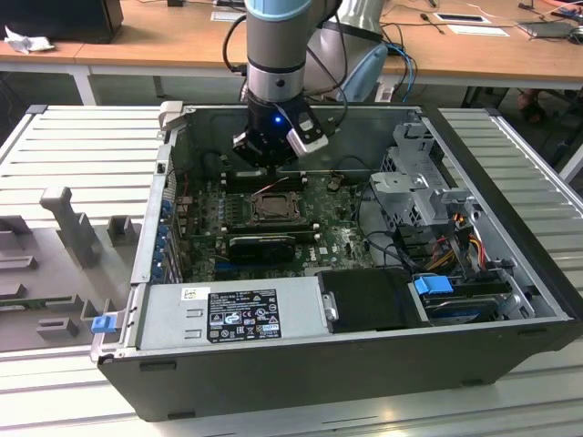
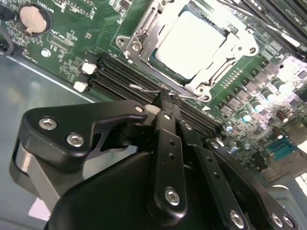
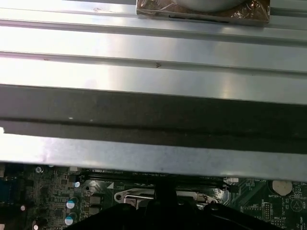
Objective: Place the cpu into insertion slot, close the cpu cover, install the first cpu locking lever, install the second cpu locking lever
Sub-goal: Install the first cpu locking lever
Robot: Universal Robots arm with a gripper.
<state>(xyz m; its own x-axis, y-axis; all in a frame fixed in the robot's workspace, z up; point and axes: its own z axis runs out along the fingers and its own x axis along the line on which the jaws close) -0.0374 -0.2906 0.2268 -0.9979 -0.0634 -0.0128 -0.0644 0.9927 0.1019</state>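
Found the cpu [image 2: 194,40] seated in the insertion slot [image 1: 271,208], with the cpu cover [image 2: 144,36] lowered around it. Judged the levers not yet latched: a locking lever [image 2: 144,89] wire stood loose just beside the slot. Saw the gripper [image 2: 165,101] there, fingers pinched narrow; could not tell whether on the wire. Around the slot, green motherboard [image 2: 67,52] inside an open computer case [image 1: 364,364] on a slatted metal table [image 1: 73,137]; beyond, wooden desks [image 1: 164,45].

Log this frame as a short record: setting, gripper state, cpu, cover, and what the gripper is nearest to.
setting: open computer case lying on its side, motherboard exposed
gripper: shut, tips by a thin wire lever at the socket's edge
cpu: seated in the insertion slot
cpu cover: down around the chip
nearest to gripper: the socket's edge
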